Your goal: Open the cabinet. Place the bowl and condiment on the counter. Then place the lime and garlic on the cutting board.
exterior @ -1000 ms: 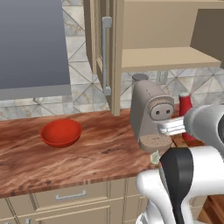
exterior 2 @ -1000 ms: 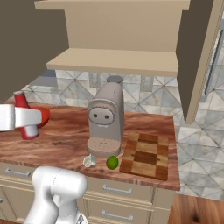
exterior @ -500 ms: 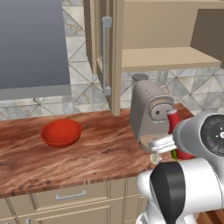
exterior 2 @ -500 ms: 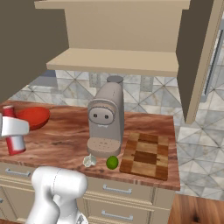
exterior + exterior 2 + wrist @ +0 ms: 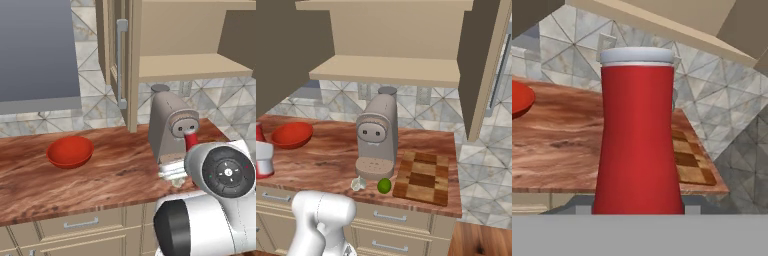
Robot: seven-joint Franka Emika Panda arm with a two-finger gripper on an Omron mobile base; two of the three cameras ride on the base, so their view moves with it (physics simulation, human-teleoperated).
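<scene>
Clamping the upright red condiment bottle (image 5: 639, 135), gripper (image 5: 262, 159) partly apart, beside the counter (image 5: 321, 160) edge.

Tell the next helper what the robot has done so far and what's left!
Gripper: shut on the condiment, carried upright near the counter's front edge.
Cabinet: open, shelf bare.
Bowl: already on the counter.
Lime and garlic: on the counter beside the cutting board.
Left: set the condiment down, then move lime and garlic onto the board.
</scene>
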